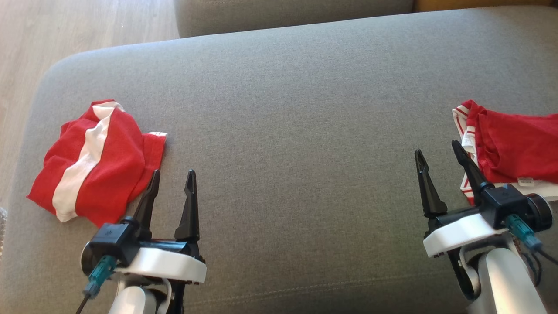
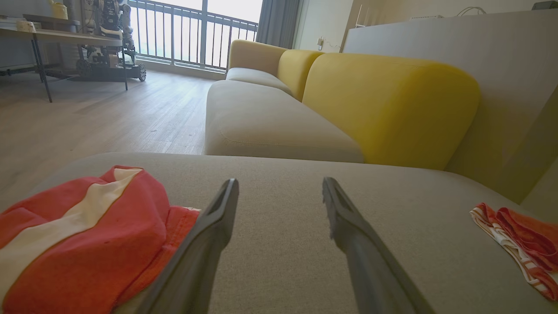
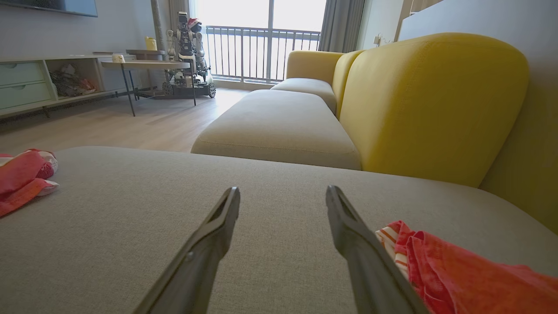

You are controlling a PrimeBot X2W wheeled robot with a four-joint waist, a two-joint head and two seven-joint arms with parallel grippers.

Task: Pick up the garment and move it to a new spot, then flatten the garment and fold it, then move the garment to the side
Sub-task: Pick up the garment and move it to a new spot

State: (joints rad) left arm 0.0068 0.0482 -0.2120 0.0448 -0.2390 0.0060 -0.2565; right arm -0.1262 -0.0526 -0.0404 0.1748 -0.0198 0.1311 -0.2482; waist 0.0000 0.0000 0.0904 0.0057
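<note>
Both gape empty, left tool (image 1: 173, 174) and right tool (image 1: 437, 148); crumpled garment (image 1: 514, 139) looks soft, light, so I'd pinch its striped edge.

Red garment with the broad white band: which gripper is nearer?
Left. The left gripper sits beside the banded garment; the right gripper is across the cushion by a second garment.

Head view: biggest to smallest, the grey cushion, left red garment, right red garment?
grey cushion
left red garment
right red garment, but the picture's edge cuts it off, so that's unsure
</note>
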